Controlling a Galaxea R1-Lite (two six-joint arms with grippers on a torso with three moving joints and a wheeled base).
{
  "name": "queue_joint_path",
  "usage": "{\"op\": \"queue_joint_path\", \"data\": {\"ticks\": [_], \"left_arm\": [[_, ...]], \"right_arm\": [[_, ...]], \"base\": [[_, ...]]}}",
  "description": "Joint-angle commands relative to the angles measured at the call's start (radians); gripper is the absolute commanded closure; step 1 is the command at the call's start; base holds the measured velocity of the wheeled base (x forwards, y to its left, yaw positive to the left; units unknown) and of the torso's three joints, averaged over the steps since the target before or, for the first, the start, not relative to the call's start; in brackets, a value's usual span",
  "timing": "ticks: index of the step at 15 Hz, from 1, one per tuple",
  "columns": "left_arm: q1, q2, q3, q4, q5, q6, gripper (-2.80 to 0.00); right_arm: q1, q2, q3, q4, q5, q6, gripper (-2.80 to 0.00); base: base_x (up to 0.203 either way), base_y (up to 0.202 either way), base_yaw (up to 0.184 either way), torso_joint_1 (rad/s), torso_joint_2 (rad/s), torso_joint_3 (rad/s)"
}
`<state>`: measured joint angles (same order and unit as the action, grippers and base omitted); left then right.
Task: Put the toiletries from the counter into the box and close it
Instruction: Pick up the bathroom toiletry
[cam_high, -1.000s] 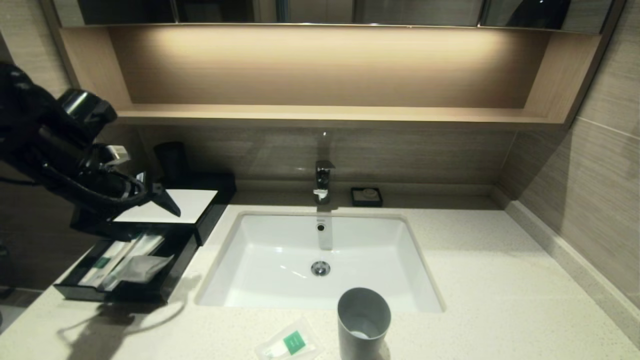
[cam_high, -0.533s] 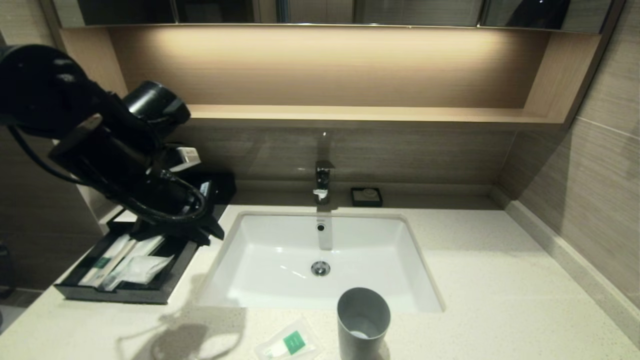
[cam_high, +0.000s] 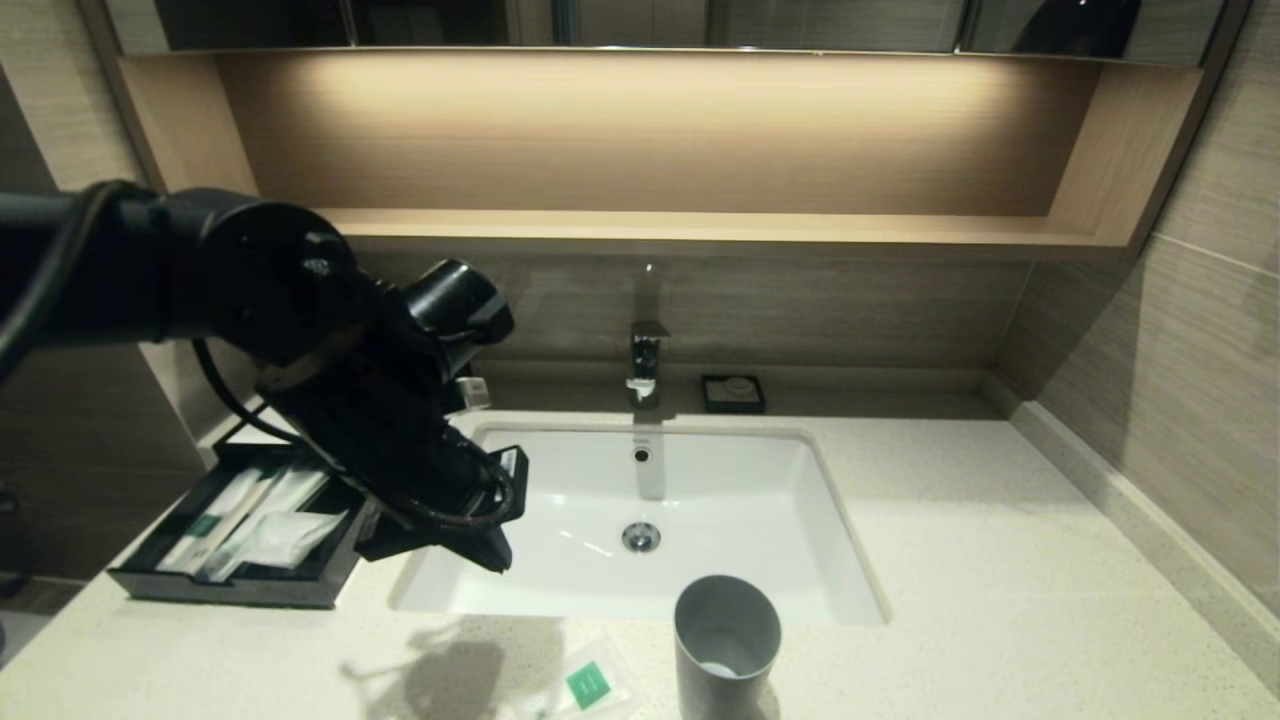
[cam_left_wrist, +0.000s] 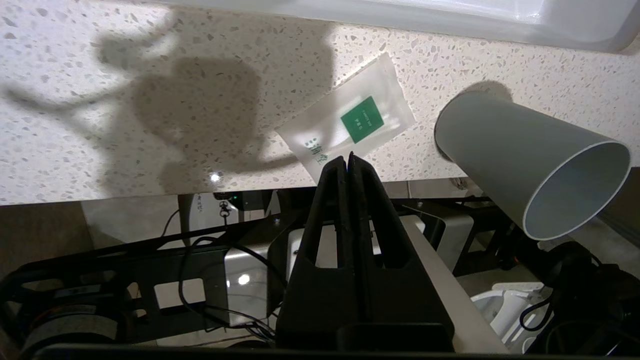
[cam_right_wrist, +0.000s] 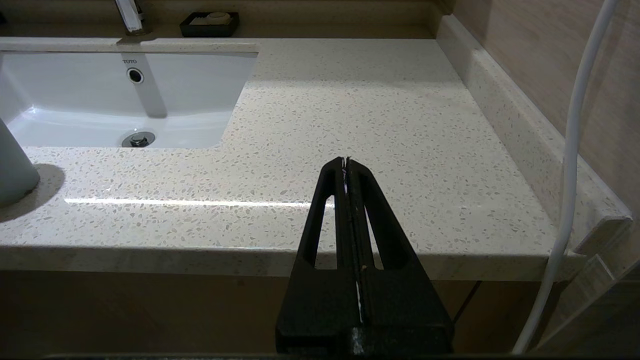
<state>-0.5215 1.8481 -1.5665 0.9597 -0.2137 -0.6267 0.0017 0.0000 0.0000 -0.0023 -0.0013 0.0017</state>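
A translucent sachet with a green square (cam_high: 585, 685) (cam_left_wrist: 350, 125) lies flat on the speckled counter (cam_high: 1000, 600) near its front edge, just left of the grey cup. My left gripper (cam_high: 498, 562) (cam_left_wrist: 347, 159) hangs shut and empty over the basin's front-left corner, above and behind that sachet. The black box's drawer (cam_high: 150, 585) stands pulled out at the far left. In it lie a long pale stick with a green label (cam_high: 210, 520) and a translucent sachet (cam_high: 285, 535). My left arm hides the box's top. My right gripper (cam_right_wrist: 346, 161) is parked shut at the counter's front right edge.
A grey tumbler cup (cam_high: 727, 640) (cam_left_wrist: 525, 155) stands upright close to the right of the sachet. The white sunken basin (cam_high: 750, 590) with its tap (cam_high: 645, 365) fills the middle. A small black soap dish (cam_high: 733, 393) sits behind it. Walls and a shelf bound the back and right.
My left arm has swung right and forward, from over the box to over the basin's front-left corner. Its jaws have gone from open to shut, holding nothing.
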Motion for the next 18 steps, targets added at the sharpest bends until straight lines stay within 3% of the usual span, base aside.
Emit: {"op": "queue_joint_path", "data": {"ticks": [1,4,9,18], "left_arm": [[-0.047,0.037,0.005,-0.007,0.014,-0.078,0.0],[-0.085,0.094,-0.001,-0.011,0.035,-0.199,0.0],[-0.091,0.145,-0.003,-0.012,0.03,-0.323,0.0],[-0.109,0.198,-0.004,-0.012,0.025,-0.329,0.0]], "right_arm": [[0.0,-0.001,0.002,-0.001,0.0,0.0,0.0],[0.0,0.0,0.001,-0.001,0.0,0.0,0.0],[0.0,0.0,0.001,-0.001,0.0,0.0,0.0],[0.0,0.0,0.0,-0.001,0.0,0.0,0.0]], "base": [[0.0,0.0,0.0,0.0,0.0,0.0],[0.0,0.0,0.0,0.0,0.0,0.0],[0.0,0.0,0.0,0.0,0.0,0.0],[0.0,0.0,0.0,0.0,0.0,0.0]]}}
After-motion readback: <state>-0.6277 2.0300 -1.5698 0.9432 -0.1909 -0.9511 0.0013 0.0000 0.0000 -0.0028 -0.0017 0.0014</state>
